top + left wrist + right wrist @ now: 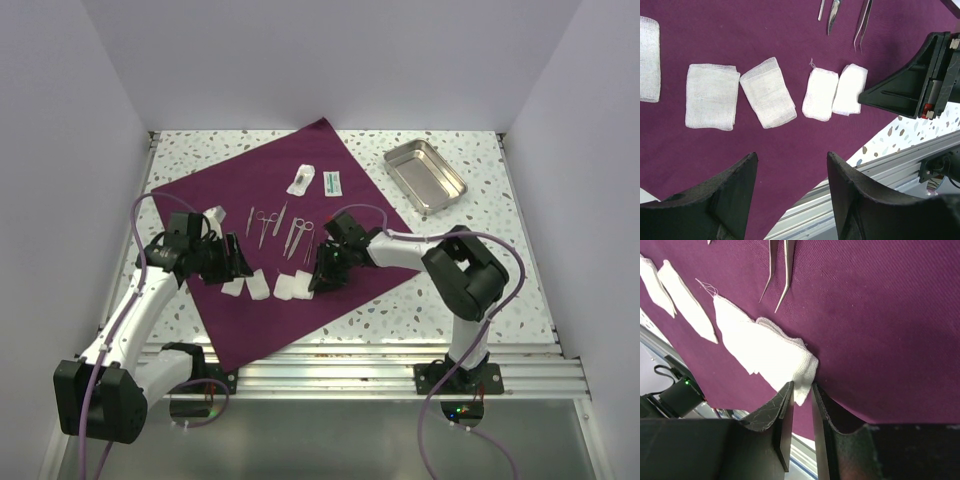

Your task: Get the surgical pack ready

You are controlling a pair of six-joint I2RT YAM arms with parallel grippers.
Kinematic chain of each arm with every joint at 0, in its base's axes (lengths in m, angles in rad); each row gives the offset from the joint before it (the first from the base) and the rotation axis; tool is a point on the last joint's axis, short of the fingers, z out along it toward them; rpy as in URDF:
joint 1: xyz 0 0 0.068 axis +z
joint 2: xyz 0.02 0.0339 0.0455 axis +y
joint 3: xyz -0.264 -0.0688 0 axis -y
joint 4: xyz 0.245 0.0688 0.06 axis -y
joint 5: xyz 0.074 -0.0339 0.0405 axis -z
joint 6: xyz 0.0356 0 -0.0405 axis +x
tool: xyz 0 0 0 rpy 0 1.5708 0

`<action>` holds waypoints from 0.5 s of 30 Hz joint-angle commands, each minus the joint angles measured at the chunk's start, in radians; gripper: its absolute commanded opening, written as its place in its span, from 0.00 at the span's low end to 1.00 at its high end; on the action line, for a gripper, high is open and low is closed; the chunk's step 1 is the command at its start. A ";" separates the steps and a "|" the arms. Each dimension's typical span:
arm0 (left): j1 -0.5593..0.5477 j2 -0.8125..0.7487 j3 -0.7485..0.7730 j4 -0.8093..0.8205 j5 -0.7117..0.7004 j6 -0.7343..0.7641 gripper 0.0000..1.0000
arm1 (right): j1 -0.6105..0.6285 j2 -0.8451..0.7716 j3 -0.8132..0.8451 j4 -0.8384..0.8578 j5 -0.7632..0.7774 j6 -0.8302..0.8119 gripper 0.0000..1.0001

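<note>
The surgical pack [235, 180] lies spread flat as a sheet on the tabletop [480, 250], with gauze pads [712, 97] in a row near its front edge and instruments [280, 228] further back. The right end effector [801, 390] is pinched on the corner of one gauze pad [765, 350]. The left end effector [792, 162] hangs over the row with its fingers apart. I'd say the laying-out is nearly done and no folding has begun

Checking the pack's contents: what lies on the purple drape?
Gauze squares, one in the right fingers, steel instruments and two packets. The arms cover patches of drape.
</note>
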 commanded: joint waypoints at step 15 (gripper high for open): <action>0.006 -0.022 -0.011 0.016 0.015 0.021 0.62 | 0.006 0.058 0.073 -0.024 0.050 0.015 0.27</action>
